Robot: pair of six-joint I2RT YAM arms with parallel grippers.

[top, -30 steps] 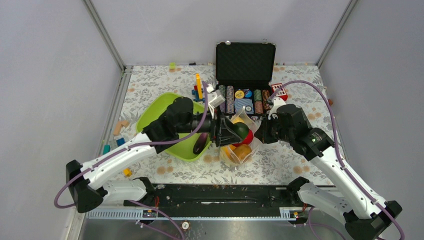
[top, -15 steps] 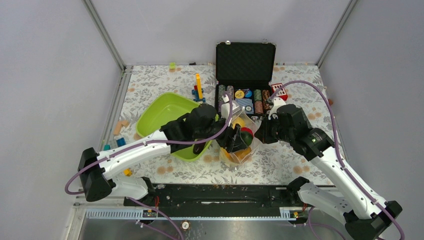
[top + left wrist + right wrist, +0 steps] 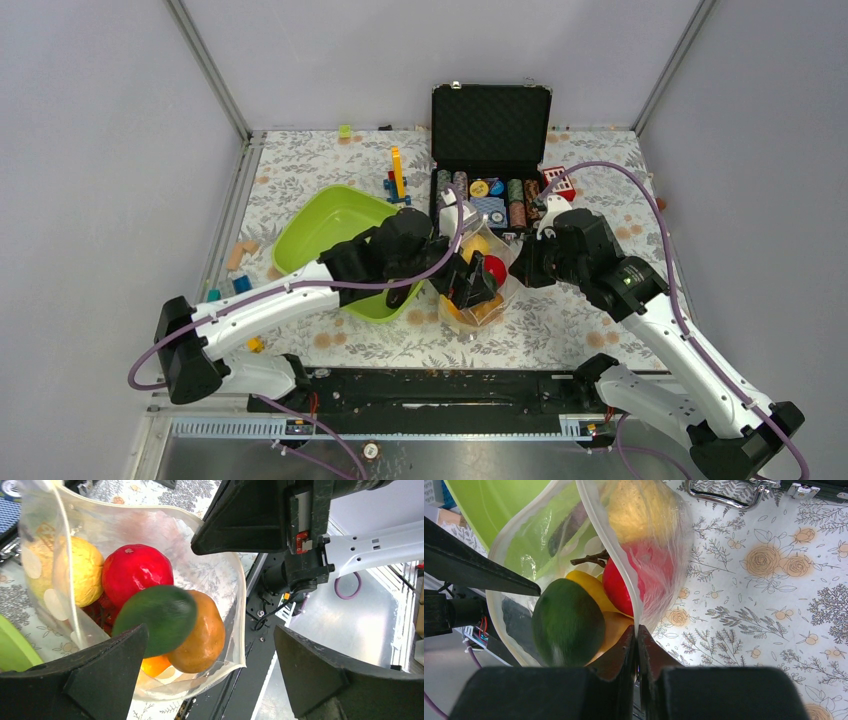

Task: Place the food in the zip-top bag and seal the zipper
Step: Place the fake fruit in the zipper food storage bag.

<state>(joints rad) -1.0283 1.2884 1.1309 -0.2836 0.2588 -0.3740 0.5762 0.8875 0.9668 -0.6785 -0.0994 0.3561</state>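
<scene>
At the middle of the flower-printed table, the clear floppy plastic bag with cream-white polka dots stands mouth-up, just beside the lime-green plastic tray. The right tool is clamped tight on the bag's rim. The left tool hangs over the opening, fingers spread wide, gripping nothing. Between them the dark green toy fruit (blurred in both wrist views) shows above the red toy fruit, yellow toy fruit and orange toy fruit inside the bag.

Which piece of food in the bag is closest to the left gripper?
The dark green one, just beyond the open left gripper and atop the orange piece; the red piece and yellow piece lie deeper.
</scene>
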